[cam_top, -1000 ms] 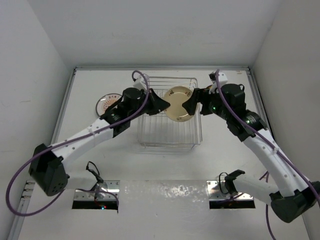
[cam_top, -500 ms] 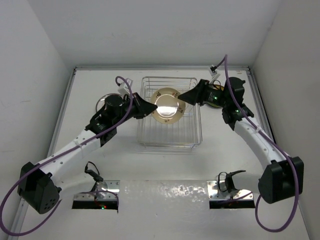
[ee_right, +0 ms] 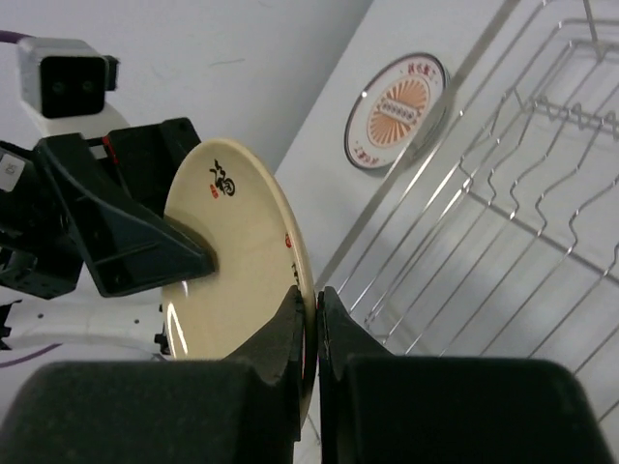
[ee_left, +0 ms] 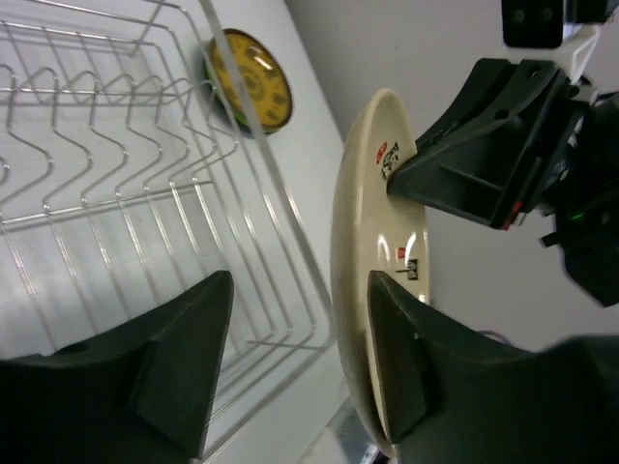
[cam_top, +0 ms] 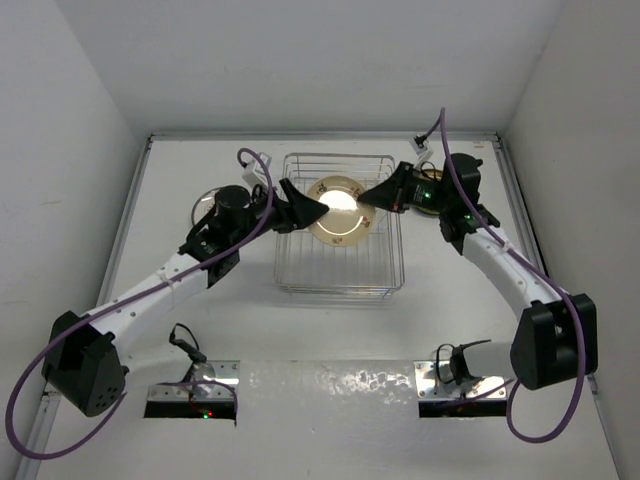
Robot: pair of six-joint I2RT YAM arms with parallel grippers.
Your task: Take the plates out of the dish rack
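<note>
Overhead, the cream plate was held roughly flat over the dish rack, clear of its prongs and between the two arms. Its rim was pinched by the right gripper, whose jaws were closed tight on it. The left gripper was spread wide, with one finger set just beside the plate's marked face and the other kept well apart. A sunburst plate was seen flat on the table beside the rack, and a yellow plate was seen just outside the rack's opposite wall.
</note>
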